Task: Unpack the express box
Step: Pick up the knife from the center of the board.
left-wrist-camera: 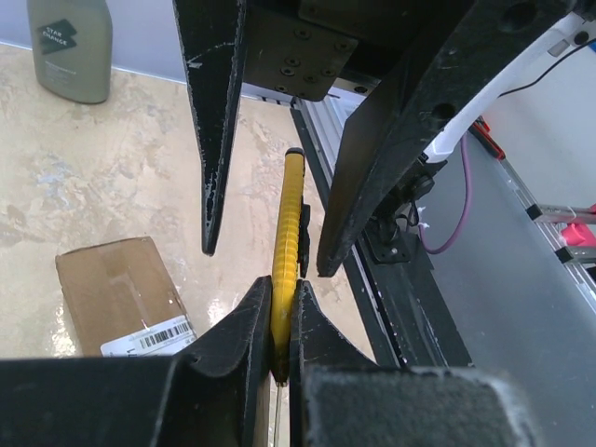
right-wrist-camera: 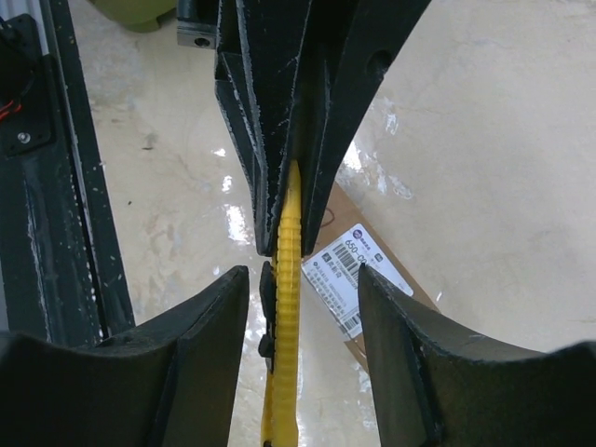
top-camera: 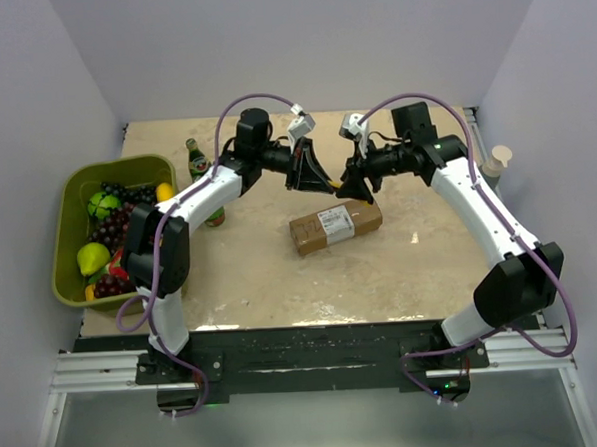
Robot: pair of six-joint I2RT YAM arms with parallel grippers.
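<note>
Express box: brown carton, label up, flat on the table below both claws, judged light, stiff, crushable, best gripped across its long sides; left gripper pinches a yellow knife, right gripper half-wide astride it, not touching.

The knife sits between my left gripper's fingers and reaches between my right gripper's. The express box lies on the table beneath both.
</note>
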